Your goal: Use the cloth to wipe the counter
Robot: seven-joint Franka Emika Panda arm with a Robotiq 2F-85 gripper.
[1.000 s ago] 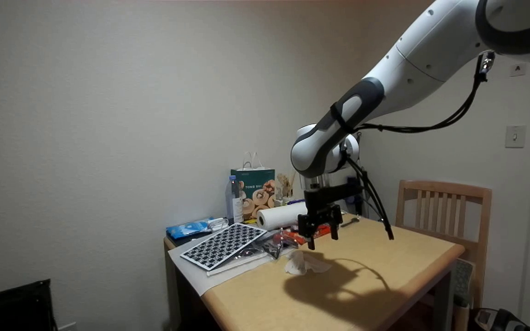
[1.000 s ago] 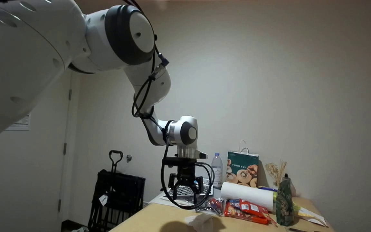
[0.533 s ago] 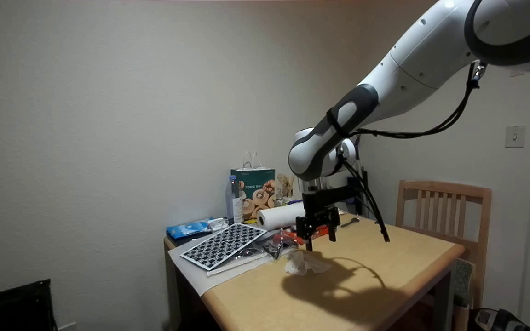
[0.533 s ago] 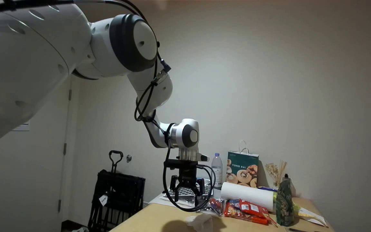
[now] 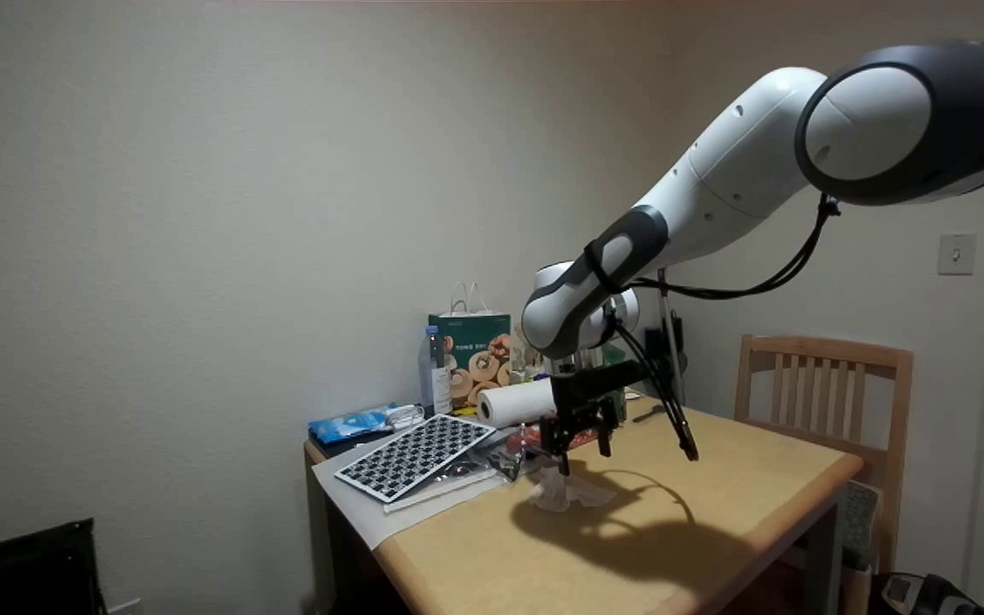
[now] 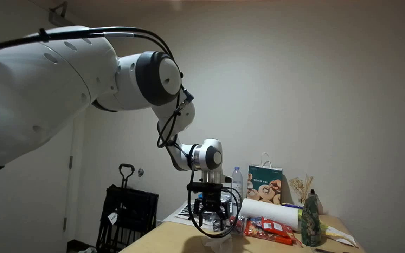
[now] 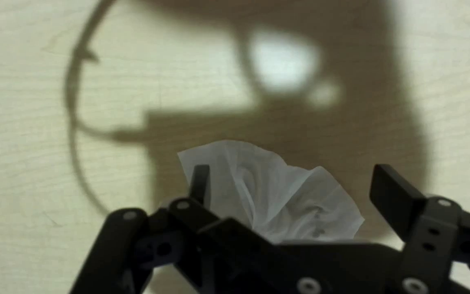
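"Looking left to right, what could go wrong?"

"A flat, black-and-white checkered board [image 5: 415, 458], then shiny clear plastic packs [image 5: 506, 462]: a big wipe might bump them."

"Next?"

"Near them, the small, thin, white cloth [image 5: 562, 494] lies crumpled on the light tan wooden worktop [image 5: 740, 465]. It's floppy, so it might slip from a pinch."

"And the black, two-fingered tool [image 5: 584, 462]?"

"Spread wide and empty, above the cloth. In the wrist view, one finger [image 7: 200, 184] is over its edge, so it might press, not pinch."

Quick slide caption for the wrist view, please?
Open Robotiq gripper above a wrinkled white cloth on a light wooden tabletop.
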